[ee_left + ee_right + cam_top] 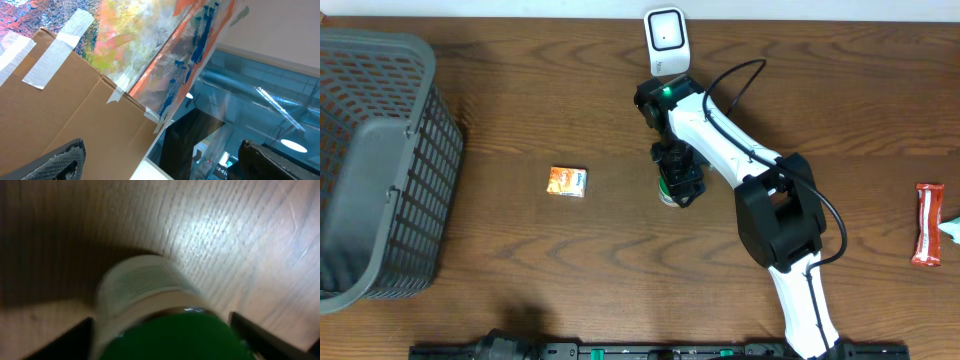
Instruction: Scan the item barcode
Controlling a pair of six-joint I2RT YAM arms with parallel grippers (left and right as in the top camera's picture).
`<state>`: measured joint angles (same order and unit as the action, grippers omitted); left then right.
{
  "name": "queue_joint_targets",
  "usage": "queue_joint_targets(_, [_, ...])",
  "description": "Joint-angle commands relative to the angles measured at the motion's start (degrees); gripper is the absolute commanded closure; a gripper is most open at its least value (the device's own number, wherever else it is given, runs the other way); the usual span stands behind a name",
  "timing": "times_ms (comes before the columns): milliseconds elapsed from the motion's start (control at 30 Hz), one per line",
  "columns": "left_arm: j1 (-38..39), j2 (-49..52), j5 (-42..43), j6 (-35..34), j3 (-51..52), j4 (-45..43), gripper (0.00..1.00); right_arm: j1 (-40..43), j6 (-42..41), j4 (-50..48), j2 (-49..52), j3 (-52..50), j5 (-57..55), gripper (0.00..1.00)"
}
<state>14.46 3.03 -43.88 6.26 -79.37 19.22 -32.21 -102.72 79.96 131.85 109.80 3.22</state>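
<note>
Overhead: 1 bottle (668, 197) with a green cap, just right of the tabletop (520, 100) centre and mostly hidden under the right claw (678, 188). It looks upright, long axis vertical, cap end up toward the claw. 1 white scanner (665, 38) at 12 o'clock from the bottle, near the far edge. 1 small orange box (567, 181) at 9 o'clock from the bottle, apart from it. 1 grey basket (430, 200) at the 9 o'clock edge. 1 red snack bar (927, 223) at the 3 o'clock edge, long axis running 12 to 6. The right arm comes in from 5 o'clock.

Left wrist: the left claw (160, 150) is spread wide with nothing between its fingers (60, 160). It faces taped cardboard and a paint-smeared sheet, not the tabletop.

Right wrist: the view runs down the bottle (145, 285), with the green cap nearest the lens and the white labelled body running away to the wood. The right claw (161, 322) straddles the cap, one finger (70, 342) at 9 o'clock and one at 3 o'clock, each just beside it. The picture is blurred, so I cannot tell whether the pads touch or grip.
</note>
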Motion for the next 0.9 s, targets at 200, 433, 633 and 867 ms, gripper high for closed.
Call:
queue_joint_targets(200, [0.0,-0.4,-0.4,1.0,0.0,-0.2,0.02,0.4,20.0,0.2,-1.0,-0.4,-2.3,0.38])
queue_joint_targets(433, [0.0,-0.4,-0.4,1.0,0.0,-0.2,0.02,2.5,64.8,-1.4,-1.0,0.5,-2.0,0.32])
queue_joint_targets(633, [0.0,-0.4,-0.4,1.0,0.0,-0.2,0.02,3.3,102.6,4.5,-1.0,0.6,-7.0,0.23])
queue_joint_targets(867, [0.0,-0.4,-0.4,1.0,0.0,-0.2,0.02,1.8,105.0,8.4,-1.1,2.3,-15.3,0.01])
